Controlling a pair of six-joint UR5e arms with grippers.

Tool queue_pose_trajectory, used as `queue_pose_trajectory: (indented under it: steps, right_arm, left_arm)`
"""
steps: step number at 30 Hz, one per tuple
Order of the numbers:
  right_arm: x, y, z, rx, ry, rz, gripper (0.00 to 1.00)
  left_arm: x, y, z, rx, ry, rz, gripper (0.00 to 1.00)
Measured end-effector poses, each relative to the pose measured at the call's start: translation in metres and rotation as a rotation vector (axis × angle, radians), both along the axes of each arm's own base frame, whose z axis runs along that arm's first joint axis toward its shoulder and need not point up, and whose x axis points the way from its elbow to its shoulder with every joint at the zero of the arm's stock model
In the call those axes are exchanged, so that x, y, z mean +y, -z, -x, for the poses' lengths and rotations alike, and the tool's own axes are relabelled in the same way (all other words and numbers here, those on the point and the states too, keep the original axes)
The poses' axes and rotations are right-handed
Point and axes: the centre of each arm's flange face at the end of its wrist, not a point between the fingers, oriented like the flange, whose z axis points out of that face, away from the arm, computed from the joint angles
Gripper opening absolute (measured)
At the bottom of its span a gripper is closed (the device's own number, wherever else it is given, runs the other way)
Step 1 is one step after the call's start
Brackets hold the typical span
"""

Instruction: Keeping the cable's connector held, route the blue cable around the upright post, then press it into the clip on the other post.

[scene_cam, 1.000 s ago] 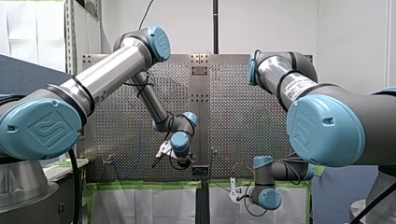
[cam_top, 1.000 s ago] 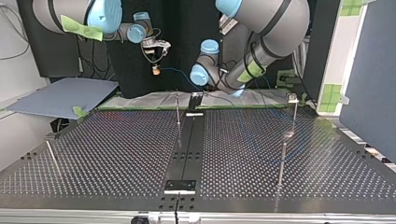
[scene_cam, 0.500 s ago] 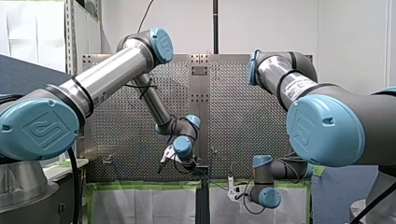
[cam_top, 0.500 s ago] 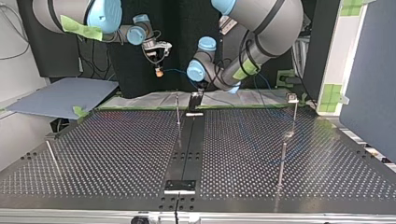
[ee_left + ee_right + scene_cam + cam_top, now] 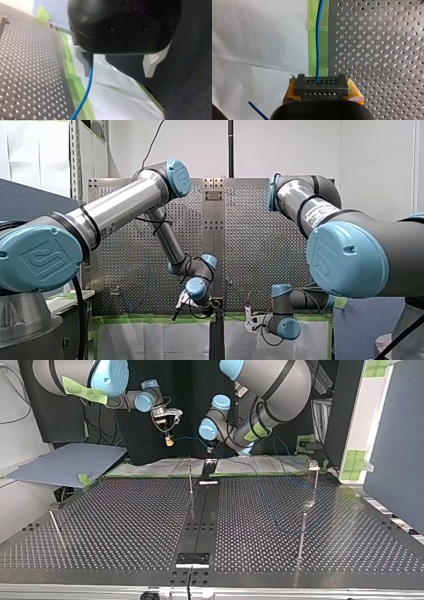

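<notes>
My right gripper (image 5: 322,93) has its yellow pads (image 5: 290,90) shut on the grey connector (image 5: 322,85). The blue cable (image 5: 318,37) leaves the connector and runs ahead over the green tape. In the top view this gripper (image 5: 168,440) hangs behind the table's far edge. My left gripper (image 5: 117,68) is open, and the blue cable (image 5: 87,92) runs down along the inside of one finger (image 5: 85,63). That gripper (image 5: 210,450) hangs just behind the far edge, near an upright post (image 5: 190,477). A post with a small head (image 5: 314,466) stands at the top view's right.
The perforated table (image 5: 125,525) has a black strip (image 5: 202,510) down its middle. More thin posts stand at the top view's right (image 5: 301,535) and left (image 5: 56,529). Green tape and white sheeting (image 5: 150,467) line the far edge. A grey board (image 5: 70,462) lies beyond the left corner.
My left arm has swung down in the front view, bringing its open gripper lower and closer to the table's edge. My right gripper has barely shifted and keeps the connector.
</notes>
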Motion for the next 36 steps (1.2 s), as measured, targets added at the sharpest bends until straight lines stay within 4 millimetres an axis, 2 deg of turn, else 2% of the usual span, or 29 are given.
queue_pose_trajectory:
  steps: [17, 36]
  right_arm:
    - [-0.007, -0.003, -0.007, -0.041, -0.041, -0.005, 0.0]
    - [-0.013, -0.004, -0.002, -0.053, -0.017, -0.021, 0.0]
  left_arm:
    - [-0.035, -0.002, 0.011, -0.026, 0.029, 0.21, 1.0]
    - [-0.033, -0.003, 0.008, -0.076, 0.027, 0.143, 1.0]
